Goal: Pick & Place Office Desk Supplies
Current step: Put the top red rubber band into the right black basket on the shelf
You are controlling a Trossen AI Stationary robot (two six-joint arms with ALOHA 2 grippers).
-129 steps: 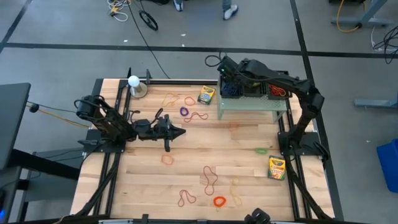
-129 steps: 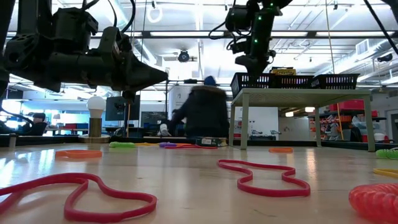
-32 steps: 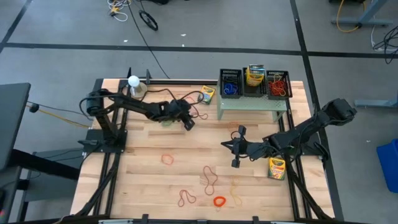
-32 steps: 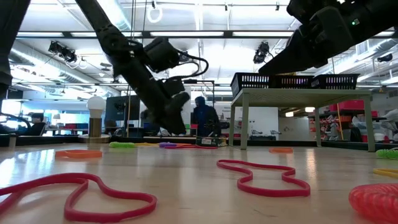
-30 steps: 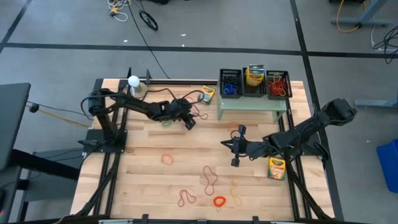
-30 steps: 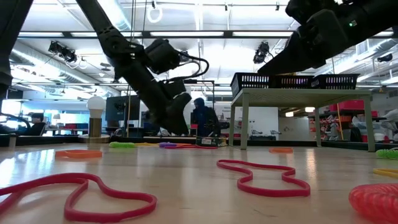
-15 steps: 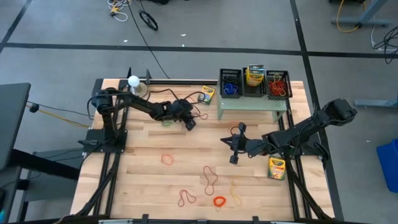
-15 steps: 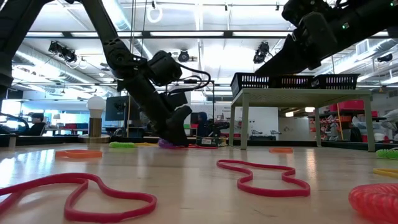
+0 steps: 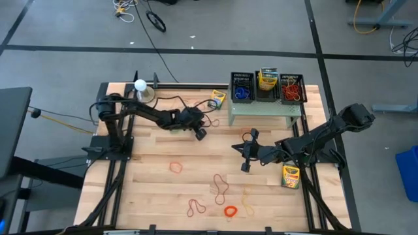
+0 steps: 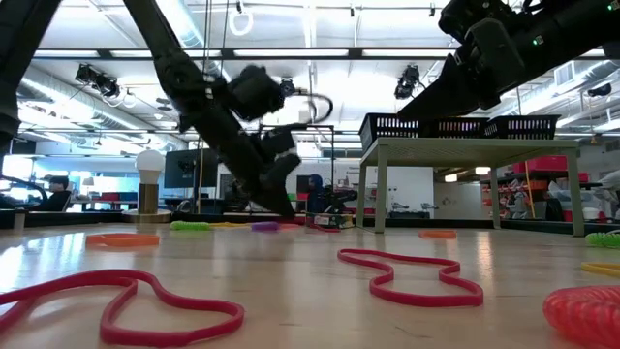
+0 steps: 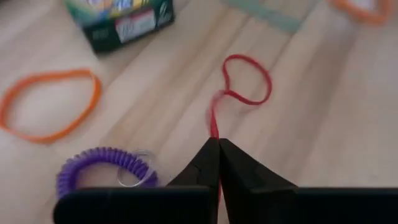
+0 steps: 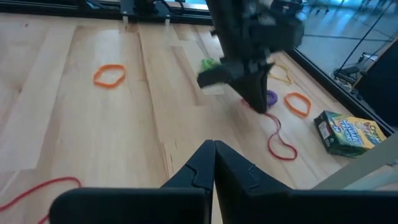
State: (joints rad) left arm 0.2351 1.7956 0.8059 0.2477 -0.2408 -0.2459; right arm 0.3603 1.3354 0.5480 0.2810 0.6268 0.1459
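Observation:
My left gripper (image 9: 201, 134) is down at the table's far middle, shut on a thin red rubber band (image 11: 247, 81) that lies twisted on the wood toward the pale green stand. A purple coil ring (image 11: 102, 167), an orange band (image 11: 46, 104) and a crayon box (image 11: 121, 18) lie close around it. In the right wrist view the left gripper (image 12: 258, 104) stands over the same red band (image 12: 281, 147). My right gripper (image 9: 245, 160) hovers shut over the table's middle right, holding nothing. A second crayon box (image 9: 290, 176) lies by the right edge. My left gripper pinches the red band's near end (image 11: 214, 129) between its two fingertips, slanting down from the table's left. The band's strands run out along the line of the fingers. The far loop (image 11: 252, 93) still rests on the wood.
The pale green stand (image 9: 264, 108) at the far right carries three black baskets (image 9: 268, 87) with sorted items. A white ball on a round base (image 9: 141, 87) stands far left. More bands (image 9: 221, 188) and an orange coil (image 9: 230, 211) lie near the front edge.
My left gripper has sunk to the tabletop, shifted a little toward the right and far edges, and shut on the end of the red band. The right arm has moved from the baskets to over the table's middle right, lower down, and shut its gripper.

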